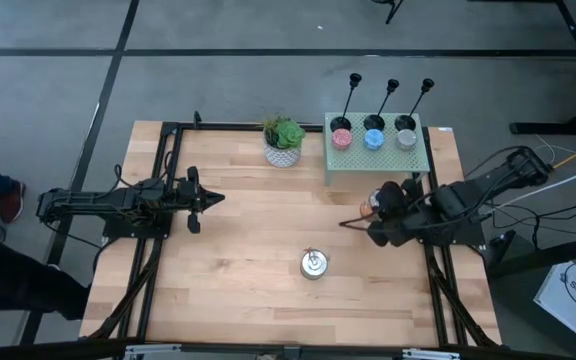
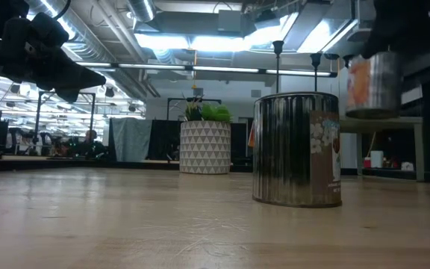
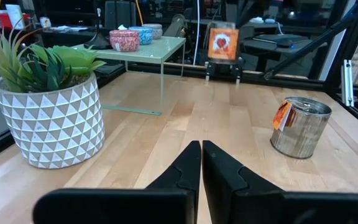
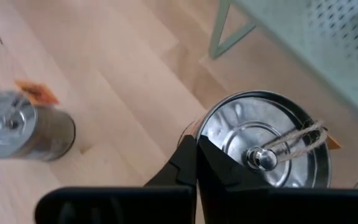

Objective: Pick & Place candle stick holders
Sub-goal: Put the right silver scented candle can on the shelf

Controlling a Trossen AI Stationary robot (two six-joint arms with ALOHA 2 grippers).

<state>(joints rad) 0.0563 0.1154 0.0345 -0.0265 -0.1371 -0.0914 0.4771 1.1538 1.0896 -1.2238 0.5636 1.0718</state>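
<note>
Three black candle stick holders [image 1: 348, 100] [image 1: 384, 102] [image 1: 418, 102] stand upright on the pale green shelf [image 1: 376, 168] at the table's far right, by pink, blue and grey candles. My right gripper [image 1: 366, 214] hovers in front of the shelf, shut on a silver tin [image 4: 260, 143] with an orange label [image 3: 222, 42]. A second silver tin [image 1: 314, 264] stands on the table nearer the front. My left gripper [image 1: 213, 198] waits shut at the left, level above the table. My right gripper has the silver tin by its top rim [image 4: 201, 132], its shut fingertips meeting the rim from above at a slant. The fingers hide whether one is inside the tin. The tin [image 2: 373, 82] hangs lifted clear of the table, roughly upright.
A potted plant [image 1: 284, 140] in a white patterned pot stands left of the shelf near the far edge. Black frame rails [image 1: 158, 250] run along the table's left and right sides. Bare wood lies between the two arms.
</note>
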